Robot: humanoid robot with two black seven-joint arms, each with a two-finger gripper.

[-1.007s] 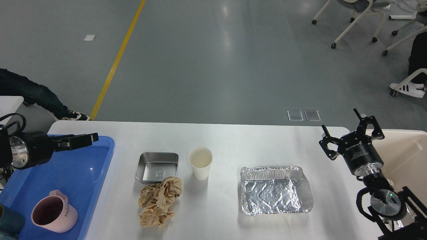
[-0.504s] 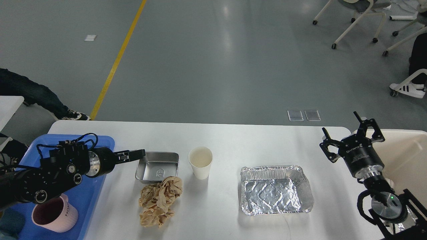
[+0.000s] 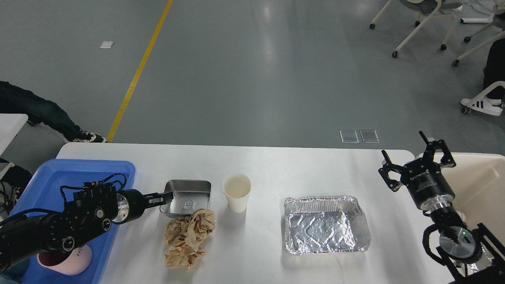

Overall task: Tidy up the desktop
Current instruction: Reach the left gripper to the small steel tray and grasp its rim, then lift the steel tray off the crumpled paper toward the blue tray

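Observation:
The white desktop [image 3: 276,165] holds a small steel tray [image 3: 189,199], a white paper cup [image 3: 236,192], a crumpled brown paper [image 3: 188,238] and an empty foil tray [image 3: 325,225]. My left gripper [image 3: 161,197] is low at the steel tray's left rim, seen side-on, so I cannot tell whether its fingers grip the rim. My right gripper [image 3: 406,154] is open and empty, above the desktop's right end, to the right of the foil tray.
A blue plastic tray [image 3: 75,177] at the left end holds a pink mug [image 3: 67,258], partly hidden by my left arm. A cream bin [image 3: 483,185] stands beyond the right edge. Chairs and people's legs are on the floor behind.
My left arm swung right and down from over the blue tray to the steel tray's left rim. The right arm barely moved. Nothing on the desktop shifted.

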